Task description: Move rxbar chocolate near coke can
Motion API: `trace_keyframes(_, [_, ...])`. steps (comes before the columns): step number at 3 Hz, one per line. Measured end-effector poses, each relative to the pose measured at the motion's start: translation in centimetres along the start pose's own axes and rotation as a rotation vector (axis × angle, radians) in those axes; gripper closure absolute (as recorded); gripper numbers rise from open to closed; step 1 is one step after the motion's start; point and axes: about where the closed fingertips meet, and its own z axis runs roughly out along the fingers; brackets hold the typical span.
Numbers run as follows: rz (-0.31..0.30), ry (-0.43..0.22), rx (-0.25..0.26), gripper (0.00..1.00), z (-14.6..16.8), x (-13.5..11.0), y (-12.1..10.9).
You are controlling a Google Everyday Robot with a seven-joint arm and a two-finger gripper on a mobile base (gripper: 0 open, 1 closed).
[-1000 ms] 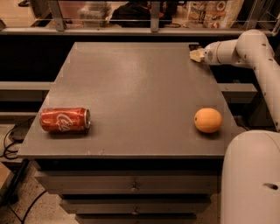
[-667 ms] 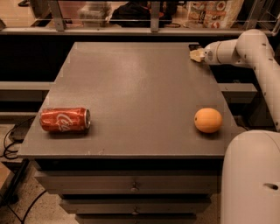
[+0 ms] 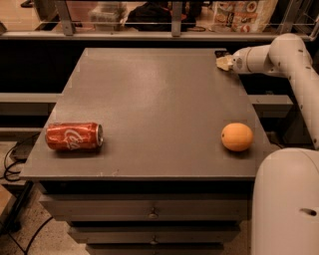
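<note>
My jaws sit in the upper right of the frame, at the tabletop's (image 3: 149,99) far corner; how wide, I cannot tell. The rxbar (image 3: 220,52) shows as a dark sliver just beside them. The can (image 3: 74,136) lies on its side lower left, the orange (image 3: 237,137) lower right.

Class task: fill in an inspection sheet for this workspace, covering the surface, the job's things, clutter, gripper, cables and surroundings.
Surface: grey table top, with drawers beneath.
Job's things: coke can lying on its side, front left; rxbar chocolate at the far right corner, mostly hidden.
Clutter: orange, front right.
Gripper: gripper at the far right corner, beside the bar.
Cables: black cables on the floor, left.
Surroundings: metal rail behind the table; printed bag beyond it.
</note>
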Motion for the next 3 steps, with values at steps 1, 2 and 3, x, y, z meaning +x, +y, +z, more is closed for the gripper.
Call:
trace_keyframes(1, [0.0,0.0,0.0,0.59,0.01,0.01,0.01])
trace_keyframes(2, [0.0,0.0,0.0,0.35,0.01,-0.03,0.02])
trace_keyframes(3, [0.0,0.0,0.0,0.04,-0.12,-0.18,-0.16])
